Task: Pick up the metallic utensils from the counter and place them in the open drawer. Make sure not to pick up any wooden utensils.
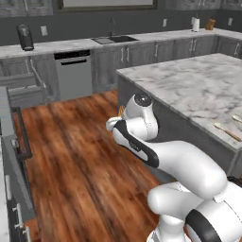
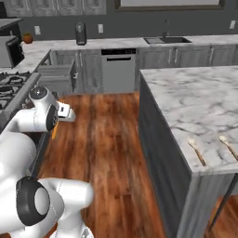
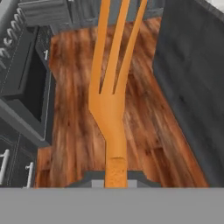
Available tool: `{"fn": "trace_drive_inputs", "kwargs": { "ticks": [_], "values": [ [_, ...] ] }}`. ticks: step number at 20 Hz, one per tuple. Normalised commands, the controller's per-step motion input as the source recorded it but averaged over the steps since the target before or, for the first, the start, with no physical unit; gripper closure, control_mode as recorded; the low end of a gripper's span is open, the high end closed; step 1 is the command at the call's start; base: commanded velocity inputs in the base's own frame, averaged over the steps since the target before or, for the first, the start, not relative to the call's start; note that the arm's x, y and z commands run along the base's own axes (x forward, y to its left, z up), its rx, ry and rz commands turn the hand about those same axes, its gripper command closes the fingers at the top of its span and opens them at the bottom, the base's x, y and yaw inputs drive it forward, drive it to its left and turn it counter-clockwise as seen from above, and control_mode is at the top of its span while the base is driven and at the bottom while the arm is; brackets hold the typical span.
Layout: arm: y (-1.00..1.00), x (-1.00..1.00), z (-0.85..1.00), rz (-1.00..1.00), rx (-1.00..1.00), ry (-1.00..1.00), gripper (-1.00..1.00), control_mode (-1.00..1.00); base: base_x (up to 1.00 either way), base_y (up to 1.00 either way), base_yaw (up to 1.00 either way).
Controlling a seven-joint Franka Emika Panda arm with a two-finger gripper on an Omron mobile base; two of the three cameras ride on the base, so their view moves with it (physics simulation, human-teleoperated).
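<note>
Fork (image 3: 113, 87): orange, three tines, seen large in the hand view, rising from the bottom centre where its stem meets the gripper (image 3: 116, 177). Tines point away from the camera, over the wood floor (image 3: 144, 131). Fingertips themselves are hidden behind the stem, so opening width cannot be read; the fork is held up in the air at the hand, so the fingers are taken as clamped on its handle.

Open drawer (image 2: 56, 74): grey box pulled out from the cabinets left of the dishwasher (image 2: 118, 69) in the right base view. Contents cannot be made out from this angle.

Counter (image 2: 195, 107): white marble island, right of the arm. Two wooden spoons (image 2: 197, 151) lie near its front edge, side by side but apart, pale bowls toward the far side. Same pair seen at the right edge of the left base view (image 1: 227, 131).

Hand sits low over the floor between island and stove (image 3: 22, 83), well apart from the drawer.
</note>
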Motion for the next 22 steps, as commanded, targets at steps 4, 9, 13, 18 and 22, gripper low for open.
{"fn": "trace_drive_inputs", "kwargs": {
  "ticks": [4, 9, 13, 18, 22],
  "values": [
    [0.00, 0.00, 0.00, 0.00, 0.00, 0.00, 1.00, 1.00, 1.00, 0.93, 0.00],
    [0.00, 0.00, 0.00, 0.00, 0.00, 0.00, 1.00, 1.00, 1.00, 0.77, 0.00],
    [0.00, 0.00, 0.00, 0.00, 0.00, 0.00, 1.00, 1.00, 1.00, 0.60, 0.02],
    [0.00, 0.00, 0.00, 0.00, 0.00, 0.00, 1.00, 1.00, 1.00, 0.27, 0.13],
    [0.00, 0.00, 0.00, 0.00, 0.00, 0.00, 1.00, 1.00, 1.00, 0.20, 0.16]
  ]
}}
